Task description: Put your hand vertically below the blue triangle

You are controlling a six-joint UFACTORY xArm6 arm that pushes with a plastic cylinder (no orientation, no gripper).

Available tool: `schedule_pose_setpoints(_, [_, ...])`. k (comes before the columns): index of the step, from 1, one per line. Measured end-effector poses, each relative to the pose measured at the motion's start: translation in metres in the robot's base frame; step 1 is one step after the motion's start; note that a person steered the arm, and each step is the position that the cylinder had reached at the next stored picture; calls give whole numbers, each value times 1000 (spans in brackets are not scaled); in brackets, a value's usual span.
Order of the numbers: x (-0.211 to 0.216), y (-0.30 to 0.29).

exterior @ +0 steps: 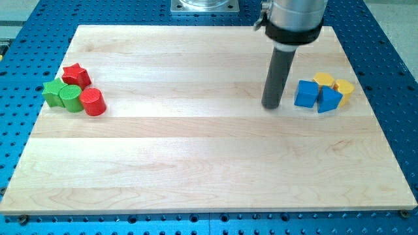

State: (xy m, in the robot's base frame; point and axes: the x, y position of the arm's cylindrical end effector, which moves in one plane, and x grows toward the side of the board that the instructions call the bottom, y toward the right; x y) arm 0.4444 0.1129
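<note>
Camera view: the blue triangle [329, 100] is seen near the table's [196, 163] right edge, touching a blue cube [305, 93] on its left, with two yellow blocks [334, 85] just behind. My tip [272, 106] is placed just left of the blue cube, apart from it. No hand is fitted, only a rod. A red star [76, 74], red cylinder [93, 102], green cylinder [70, 98] and another green block [53, 91] are clustered at the view's left
</note>
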Motion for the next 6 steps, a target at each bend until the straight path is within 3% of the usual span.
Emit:
schedule_pose_setpoints(1, [50, 0])
schedule_pose_setpoints(2, [72, 28])
schedule_pose_setpoints(3, [71, 61])
schedule_pose_setpoints(4, [27, 73])
schedule_pose_setpoints(6, [48, 89])
